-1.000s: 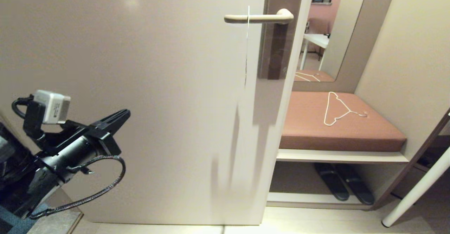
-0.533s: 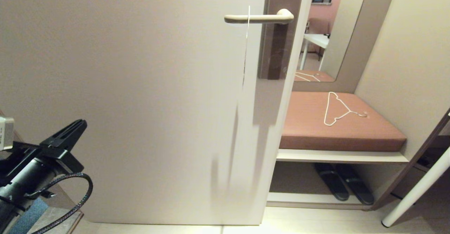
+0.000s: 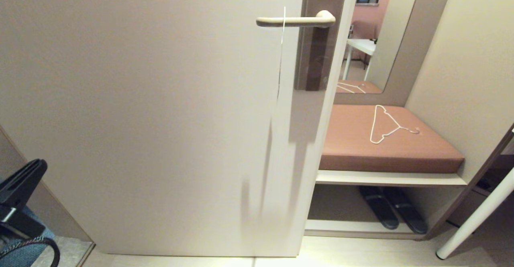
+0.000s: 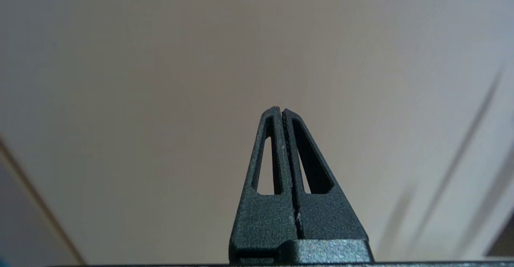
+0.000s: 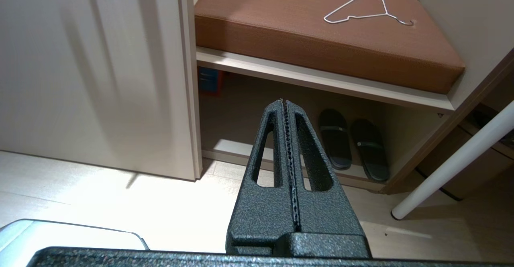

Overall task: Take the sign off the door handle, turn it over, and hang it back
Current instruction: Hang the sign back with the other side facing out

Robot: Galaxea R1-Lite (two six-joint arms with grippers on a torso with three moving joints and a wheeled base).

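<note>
Sign point(image 3: 282, 46) hanging on the door handle point(image 3: 295, 19), seen edge-on as a thin pale line; neither face nor any lettering readable. Left end effector point(image 3: 24, 177) low at the head view's left edge, largely cut off, fingers pressed together, empty. Right end effector point(image 5: 284, 101) likewise closed, empty, above the floor near the slippers point(image 5: 353, 143).

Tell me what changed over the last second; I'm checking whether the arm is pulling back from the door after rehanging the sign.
The left gripper, black and shut on nothing, moved leftward to the head view's lower left corner, away from the door. The thin card sign stayed hanging edge-on from the slim beige lever door handle. The right gripper is shut and empty, held well above the floor.
</note>
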